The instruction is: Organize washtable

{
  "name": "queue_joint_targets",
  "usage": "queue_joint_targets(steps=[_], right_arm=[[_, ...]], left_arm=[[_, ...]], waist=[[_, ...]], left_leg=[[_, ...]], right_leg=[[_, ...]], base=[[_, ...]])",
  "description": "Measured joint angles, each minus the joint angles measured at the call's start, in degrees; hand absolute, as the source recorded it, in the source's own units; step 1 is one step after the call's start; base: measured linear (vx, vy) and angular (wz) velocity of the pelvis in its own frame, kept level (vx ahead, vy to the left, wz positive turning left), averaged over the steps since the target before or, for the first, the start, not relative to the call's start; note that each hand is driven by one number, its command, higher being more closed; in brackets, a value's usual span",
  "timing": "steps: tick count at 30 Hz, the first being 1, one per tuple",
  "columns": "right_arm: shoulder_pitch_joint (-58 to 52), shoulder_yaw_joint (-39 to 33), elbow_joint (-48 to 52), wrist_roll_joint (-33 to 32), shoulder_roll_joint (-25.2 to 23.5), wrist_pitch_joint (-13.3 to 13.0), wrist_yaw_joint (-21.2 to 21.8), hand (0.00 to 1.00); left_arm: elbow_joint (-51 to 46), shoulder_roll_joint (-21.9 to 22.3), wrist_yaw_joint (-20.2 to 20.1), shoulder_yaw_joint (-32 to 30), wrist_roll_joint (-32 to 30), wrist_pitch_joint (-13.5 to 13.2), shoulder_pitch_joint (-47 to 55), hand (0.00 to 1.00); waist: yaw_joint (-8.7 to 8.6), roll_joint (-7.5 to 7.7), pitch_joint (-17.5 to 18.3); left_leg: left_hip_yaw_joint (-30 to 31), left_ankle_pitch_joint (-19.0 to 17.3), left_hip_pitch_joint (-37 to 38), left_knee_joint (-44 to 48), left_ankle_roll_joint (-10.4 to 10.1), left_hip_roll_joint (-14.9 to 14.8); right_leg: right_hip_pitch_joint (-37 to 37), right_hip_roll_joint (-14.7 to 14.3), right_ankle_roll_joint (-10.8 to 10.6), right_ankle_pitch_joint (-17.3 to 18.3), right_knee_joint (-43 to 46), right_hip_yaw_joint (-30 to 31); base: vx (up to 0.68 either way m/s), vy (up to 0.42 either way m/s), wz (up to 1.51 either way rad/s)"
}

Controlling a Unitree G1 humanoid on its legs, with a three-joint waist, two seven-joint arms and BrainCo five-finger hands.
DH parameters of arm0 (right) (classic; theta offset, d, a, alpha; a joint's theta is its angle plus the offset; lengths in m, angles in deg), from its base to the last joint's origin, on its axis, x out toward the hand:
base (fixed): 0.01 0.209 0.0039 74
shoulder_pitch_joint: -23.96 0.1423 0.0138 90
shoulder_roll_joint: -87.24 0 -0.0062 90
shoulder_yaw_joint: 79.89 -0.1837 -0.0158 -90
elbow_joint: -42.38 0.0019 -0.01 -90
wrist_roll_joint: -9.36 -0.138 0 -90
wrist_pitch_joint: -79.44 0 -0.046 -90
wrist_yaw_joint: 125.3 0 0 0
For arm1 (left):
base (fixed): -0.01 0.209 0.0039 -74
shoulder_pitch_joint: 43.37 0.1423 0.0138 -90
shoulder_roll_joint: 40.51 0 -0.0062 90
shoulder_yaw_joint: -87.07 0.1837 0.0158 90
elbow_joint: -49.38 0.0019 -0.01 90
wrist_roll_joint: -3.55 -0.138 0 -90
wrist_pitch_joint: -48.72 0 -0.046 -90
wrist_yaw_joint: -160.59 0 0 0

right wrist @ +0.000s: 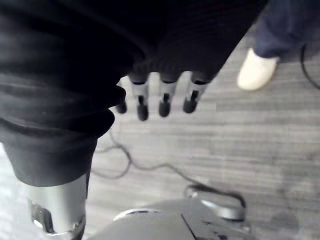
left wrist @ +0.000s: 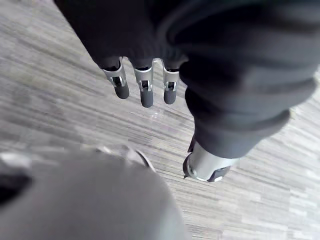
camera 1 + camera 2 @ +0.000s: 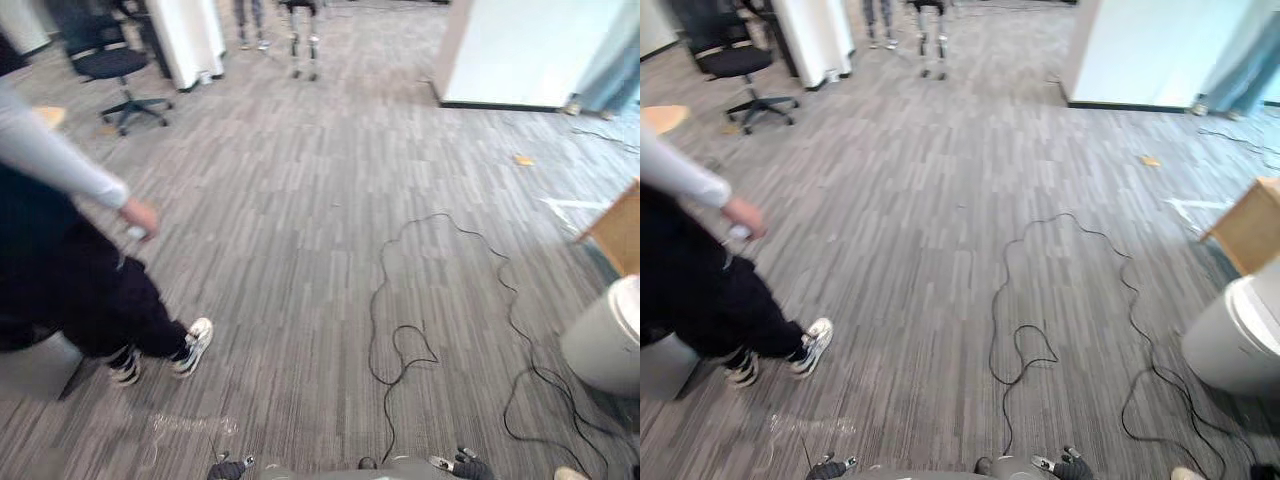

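Underfoot, grey carpet [image 3: 300, 230] in thin streaked planks runs wide and open through the middle toward 12 o'clock. At 9 o'clock a person [image 3: 60, 280] in dark trousers and a pale sleeve crowds the edge, a white sneaker [image 3: 193, 345] planted on the pile. A black office chair [image 3: 108, 65] on a star base sits at 11 o'clock beside a smooth white pillar [image 3: 190, 35]; a flat white wall panel [image 3: 530, 50] closes off 1 o'clock. A wooden corner [image 3: 620, 230] juts in at 3 o'clock, a round white bin [image 3: 610, 340] near it at 4 o'clock. The left hand [image 2: 146, 90] hangs over the carpet, silver fingers straight, thumb apart, holding nothing; the right hand [image 1: 164, 100] hangs likewise, fingers straight and empty.
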State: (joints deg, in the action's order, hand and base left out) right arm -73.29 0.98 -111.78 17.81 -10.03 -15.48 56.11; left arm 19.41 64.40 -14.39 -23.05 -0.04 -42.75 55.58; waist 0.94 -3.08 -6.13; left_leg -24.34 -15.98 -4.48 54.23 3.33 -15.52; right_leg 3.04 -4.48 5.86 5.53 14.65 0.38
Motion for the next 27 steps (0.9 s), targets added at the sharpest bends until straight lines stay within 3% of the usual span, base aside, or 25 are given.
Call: queue_joint_targets(steps=[2,3,4,5,7,11,13,20,22,23,24,25,27], right_arm=[[0.59,-0.46,-0.24,0.01,-0.62,0.11,-0.01,0.00],[0.61,-1.13,-0.15,0.03,-0.83,0.00,0.04,0.00],[0.56,-1.83,0.09,-0.01,-0.12,-0.16,0.07,0.00],[0.80,-1.78,-0.24,-0.04,0.26,-0.05,0.01,0.00],[0.48,-1.66,0.32,-1.20,-0.97,-0.35,0.04,0.00],[0.23,-2.14,-0.08,-1.12,-1.25,-0.19,-0.02,0.00],[0.77,-2.18,-0.13,-1.07,-1.16,0.06,0.03,0.00],[-0.19,-5.62,-0.32,-1.09,-1.51,0.69,0.12,0.00],[-0.52,-5.40,-0.35,-1.10,-1.47,1.17,0.12,0.00],[-0.07,-5.30,-0.39,-1.09,-2.41,1.37,0.13,0.00],[0.91,-5.00,-1.54,-1.09,-4.25,1.52,0.19,0.00],[1.13,-4.99,-1.97,-0.68,-2.02,1.45,1.05,0.00],[1.20,-2.88,-1.31,-0.83,-1.55,1.30,1.12,0.00]], left_arm=[[0.04,0.02,0.03,-0.19,0.00,0.01,0.40,0.00],[-0.02,0.01,0.03,-0.05,0.02,-0.12,0.71,0.00],[-0.02,0.78,0.03,0.18,0.05,-0.20,0.88,0.00],[0.21,1.10,0.03,0.35,0.13,-0.27,0.91,0.00],[-0.12,-0.28,0.11,0.42,0.14,-0.38,1.19,0.00],[-0.30,-0.37,0.16,1.25,0.15,-0.74,1.20,0.00],[-0.19,-0.80,0.11,2.85,0.17,-0.99,1.63,0.00],[0.29,-1.27,0.01,4.87,0.29,-1.55,-0.65,0.00],[0.72,-1.22,0.01,4.63,0.55,-1.53,-0.95,0.00],[0.90,-2.11,-0.09,3.96,0.68,-1.59,-1.18,0.00],[0.92,-4.05,0.07,3.81,0.65,-1.85,-1.48,0.00],[0.82,-3.74,0.45,3.76,0.69,-1.49,-1.79,0.00],[1.42,-3.10,0.40,4.78,0.70,-1.14,-0.49,0.00]], waist=[[0.08,0.37,-0.43],[-0.07,0.46,-0.71],[0.06,-1.42,-0.92],[0.28,-1.79,-1.08],[-0.25,0.57,-0.97],[-0.05,0.80,-0.61],[0.12,1.01,-0.49],[-0.17,-0.21,1.05],[0.11,-0.02,2.06],[0.39,3.34,1.93],[0.25,5.80,2.48],[0.42,4.35,2.69],[0.70,4.09,2.80]], left_leg=[[5.05,-3.58,-2.94,-5.17,-2.39,1.88],[7.76,-3.73,-3.83,-12.15,-3.61,2.92],[11.36,-1.64,-3.63,-23.16,-6.57,3.82],[10.41,-3.05,-3.53,-23.81,-5.17,4.72],[6.59,-2.50,-1.10,-29.50,-6.34,9.04],[1.62,-2.73,-0.54,-33.06,-4.73,11.58],[-1.12,-1.51,0.56,-34.54,-1.78,12.71],[2.05,-1.02,2.48,-35.94,-1.11,16.66],[2.15,0.25,1.77,-34.12,-3.31,17.31],[3.61,2.62,-0.95,-29.50,-7.55,18.91],[6.85,-1.08,-3.93,-29.37,0.58,18.45],[10.36,2.13,-1.64,-37.46,0.19,15.88],[9.56,4.15,0.65,-40.68,-1.87,15.98]], right_leg=[[-0.03,1.12,-1.25,-0.53,0.10,3.72],[0.22,2.12,-3.58,-0.34,0.42,6.30],[1.33,1.26,-5.94,0.49,1.37,8.67],[1.93,1.22,-7.12,1.18,2.29,10.60],[2.44,3.59,-9.23,-0.24,0.02,14.87],[2.49,4.73,-10.59,-3.09,-4.85,18.62],[3.42,5.53,-10.55,-3.71,-4.82,17.78],[1.71,8.98,-11.00,-5.66,-7.24,11.43],[0.81,10.98,-10.25,-8.43,-9.33,9.83],[0.38,15.01,-10.40,-8.80,-10.20,9.78],[0.14,17.94,-11.42,-8.49,-11.39,9.89],[0.02,16.97,-13.64,-9.34,-11.88,8.19],[-1.00,16.08,-13.78,-9.50,-12.05,7.31]], base=[[0.10,0.342,-1.35],[0.05,0.460,-1.12],[0.00,0.420,-1.17],[0.01,0.417,-0.96],[0.05,0.310,-0.61],[0.06,0.257,-0.57],[0.14,0.231,-0.66],[0.12,0.157,-0.12],[0.08,0.111,0.08],[0.03,0.055,0.28],[0.04,0.016,0.26],[0.03,0.038,0.01],[0.04,0.105,-0.16]])
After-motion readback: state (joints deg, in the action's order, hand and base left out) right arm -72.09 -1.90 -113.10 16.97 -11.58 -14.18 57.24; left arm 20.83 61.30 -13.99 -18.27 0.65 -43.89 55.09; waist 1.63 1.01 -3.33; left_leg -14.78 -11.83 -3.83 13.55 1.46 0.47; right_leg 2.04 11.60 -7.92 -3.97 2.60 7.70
